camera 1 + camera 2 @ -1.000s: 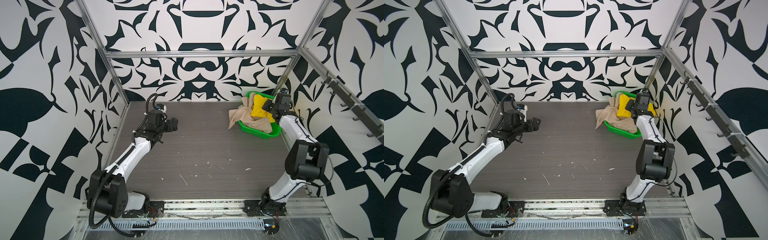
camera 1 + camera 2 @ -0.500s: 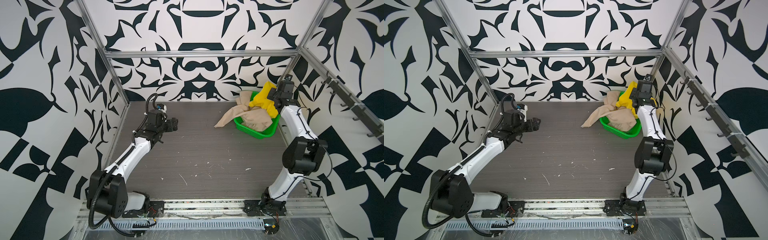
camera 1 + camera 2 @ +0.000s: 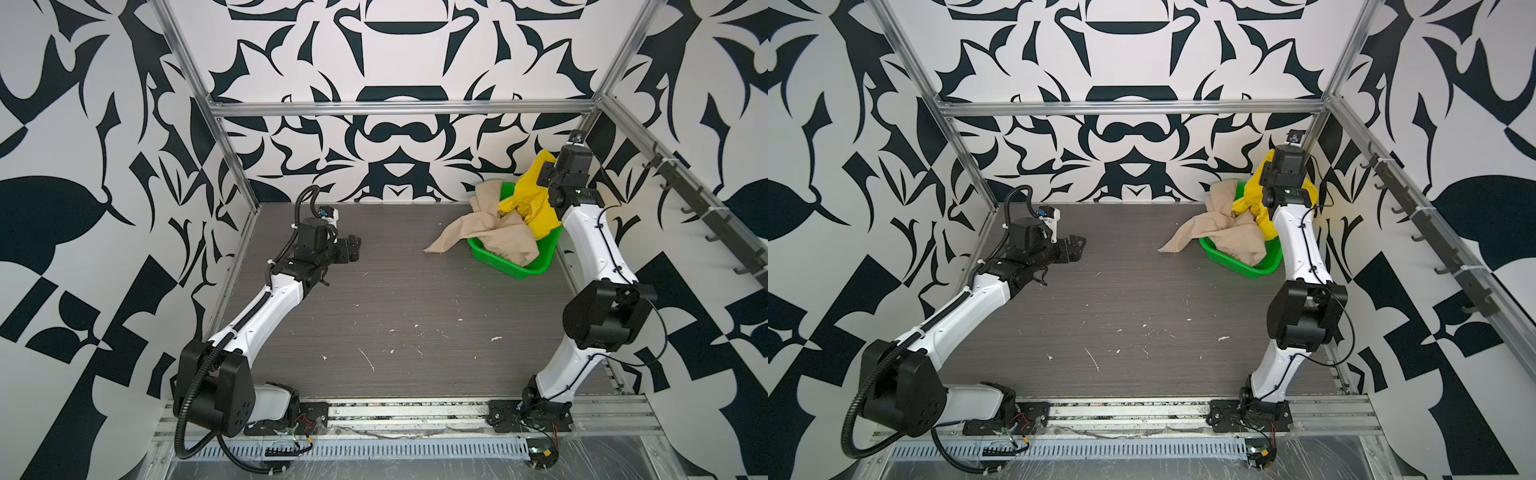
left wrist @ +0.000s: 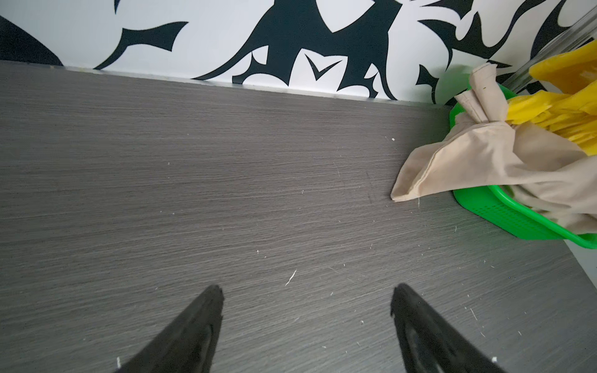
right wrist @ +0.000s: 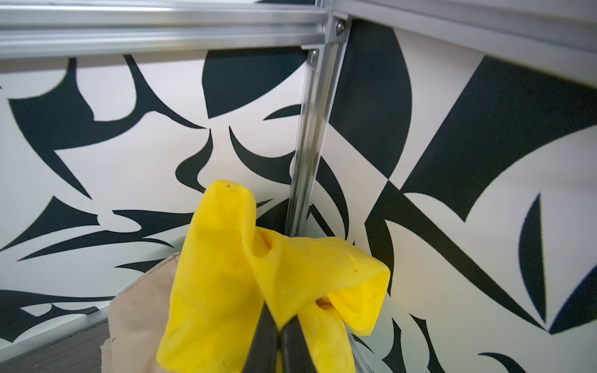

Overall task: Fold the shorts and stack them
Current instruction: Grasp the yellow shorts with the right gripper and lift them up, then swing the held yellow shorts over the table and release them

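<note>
Now my right claw [image 5: 279, 323] pinches the yellow shorts [image 3: 536, 199] up over the green basket [image 3: 513, 266]; the beige shorts [image 3: 494, 235] spill from it onto the bench [image 3: 395, 299]; my left claw [image 4: 307, 288] spreads wide, empty

Bright, even, diffuse light fills the cell; no lamp is visible. In both top views the grey table [image 3: 415, 299] carries only soft, weak shadows, and the clear film [image 3: 615, 463] by the arm bases shows small glare. In the wrist views straight edges bow slightly toward the picture borders. The fingers [image 4: 193, 332] of the left gripper [image 4: 307, 289] are dark and out of focus; the table beyond their tips is sharp. On the right gripper [image 5: 280, 318] the fingers [image 5: 263, 345] are blurred too. The yellow shorts [image 5: 219, 274] just past the tips are sharper, and the wall [image 5: 129, 155] far beyond is a little smeared.
</note>
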You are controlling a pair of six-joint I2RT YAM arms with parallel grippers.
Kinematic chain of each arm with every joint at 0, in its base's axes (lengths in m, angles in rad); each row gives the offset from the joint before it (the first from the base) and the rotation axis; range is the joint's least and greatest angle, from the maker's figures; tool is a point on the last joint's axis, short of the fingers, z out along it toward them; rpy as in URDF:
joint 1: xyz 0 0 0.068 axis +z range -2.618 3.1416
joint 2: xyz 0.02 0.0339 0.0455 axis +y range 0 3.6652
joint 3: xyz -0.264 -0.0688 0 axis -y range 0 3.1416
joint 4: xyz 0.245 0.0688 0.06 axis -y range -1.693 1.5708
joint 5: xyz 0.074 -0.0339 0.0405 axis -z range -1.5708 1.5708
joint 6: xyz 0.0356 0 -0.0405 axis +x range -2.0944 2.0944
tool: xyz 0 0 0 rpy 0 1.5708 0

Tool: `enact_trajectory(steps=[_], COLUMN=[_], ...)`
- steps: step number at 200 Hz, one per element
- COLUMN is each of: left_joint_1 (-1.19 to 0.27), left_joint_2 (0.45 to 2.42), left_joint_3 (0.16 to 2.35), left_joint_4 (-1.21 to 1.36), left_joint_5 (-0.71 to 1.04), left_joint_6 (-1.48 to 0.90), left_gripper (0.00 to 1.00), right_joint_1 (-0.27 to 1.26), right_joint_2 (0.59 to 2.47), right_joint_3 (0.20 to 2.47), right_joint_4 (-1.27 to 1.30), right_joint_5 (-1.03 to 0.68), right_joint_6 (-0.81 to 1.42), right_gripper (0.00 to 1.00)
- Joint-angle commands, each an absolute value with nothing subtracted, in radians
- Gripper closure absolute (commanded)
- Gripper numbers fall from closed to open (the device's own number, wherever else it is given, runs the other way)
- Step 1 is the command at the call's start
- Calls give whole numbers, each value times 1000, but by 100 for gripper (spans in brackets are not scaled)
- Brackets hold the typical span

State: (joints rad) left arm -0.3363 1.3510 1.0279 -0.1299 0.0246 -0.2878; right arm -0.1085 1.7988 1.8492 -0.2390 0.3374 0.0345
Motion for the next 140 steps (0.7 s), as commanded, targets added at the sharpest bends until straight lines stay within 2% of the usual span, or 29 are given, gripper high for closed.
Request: enact_trajectory(steps=[1,42,99,140], left_joint_1=[-341,-342,-342,-341], left_joint_2=[1348,1323,1282,1197], left_joint_3=[1068,1081,1080,1076], left_joint_4=[-123,-140,-156,-176], left_joint_5=[33,10,-5,-44], left_joint_6=[-285,-294,-299,-298], left_gripper=[14,14,14,13], right_joint_1=[-73,10,121,195], right_joint_2=[1697,1639,1675,1664], right_joint_3=[1921,2015,2325,2428], right_joint_4=[-107,-108,-253,-361], right_joint_5=[349,303,203,-79], right_joint_6=[-16,-57,-70,21], right_gripper=[100,100,100,100])
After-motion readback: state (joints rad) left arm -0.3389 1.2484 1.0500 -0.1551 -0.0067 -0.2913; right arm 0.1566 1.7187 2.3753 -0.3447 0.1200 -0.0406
